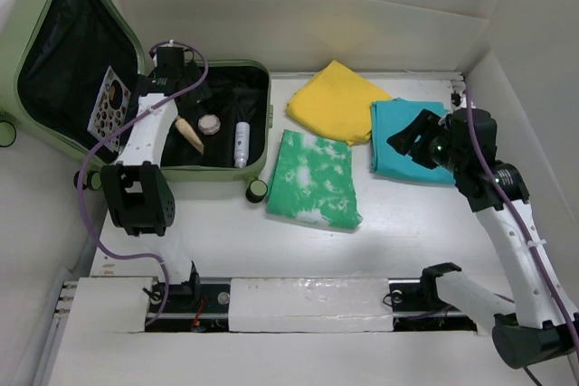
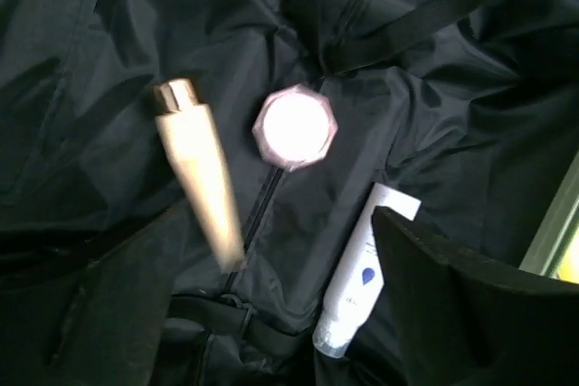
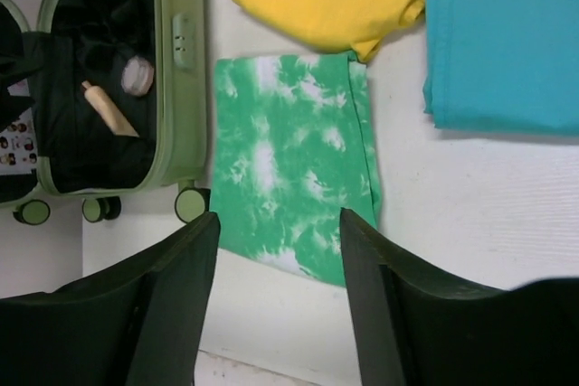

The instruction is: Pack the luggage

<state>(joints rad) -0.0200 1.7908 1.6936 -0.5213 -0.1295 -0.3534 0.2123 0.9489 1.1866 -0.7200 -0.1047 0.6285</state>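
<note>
The luggage (image 1: 213, 174) is parked open at the far left of the surface, lid flopped back, with a tube (image 2: 194, 169), compact (image 2: 294, 126) and bottle (image 2: 362, 277) laid in the lined base. The left claw (image 2: 279, 214) is seen above them, spread apart, nothing gripped. The right claw (image 3: 279, 223) is spread too, over the teal cloth (image 3: 289, 151). The shell is probably stiff, slick and fairly light, so it's best pinched at the lid's rim.
</note>
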